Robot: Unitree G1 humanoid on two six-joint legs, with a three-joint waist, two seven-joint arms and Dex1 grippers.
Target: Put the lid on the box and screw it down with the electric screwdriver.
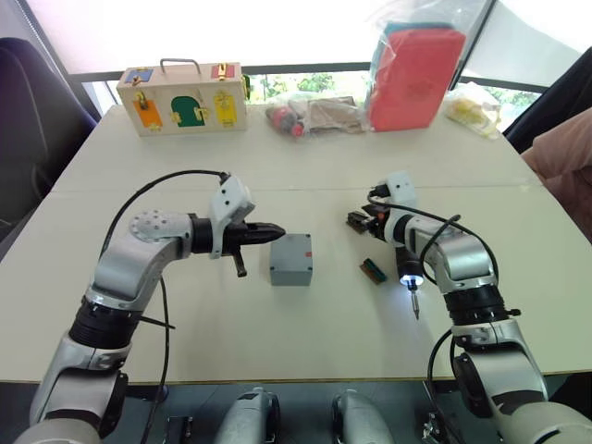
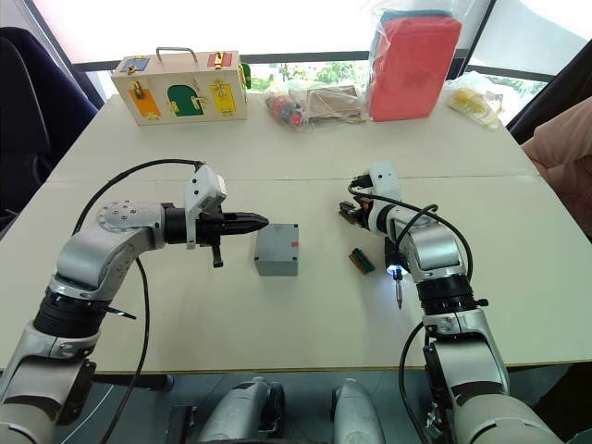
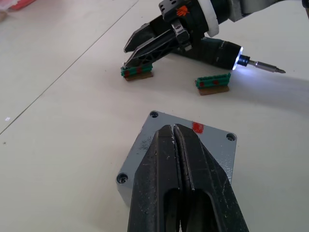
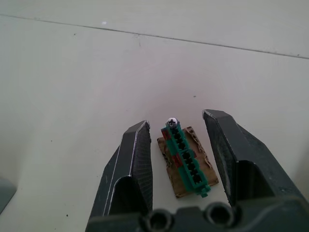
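Observation:
The grey box (image 1: 291,260) stands mid-table, a small red mark near its right edge. The lid (image 3: 212,145) lies flat on top of it, with screw holes at its corners. My left gripper (image 1: 274,233) is shut and empty, its tips just above the box's left edge. My right gripper (image 4: 176,118) is open, its fingers on either side of a small green-and-brown block (image 4: 186,162) on the table. The black electric screwdriver (image 1: 407,265) lies under my right forearm, its tip light on and its bit pointing toward me. I cannot tell what holds it.
A second green-and-brown block (image 1: 373,270) lies between the box and the screwdriver. Along the far edge stand a wooden case with coloured doors (image 1: 182,97), bagged items (image 1: 310,113), a red box in a plastic bag (image 1: 416,76) and a yellow bag (image 1: 474,106). A person's sleeve (image 1: 566,148) shows at the right.

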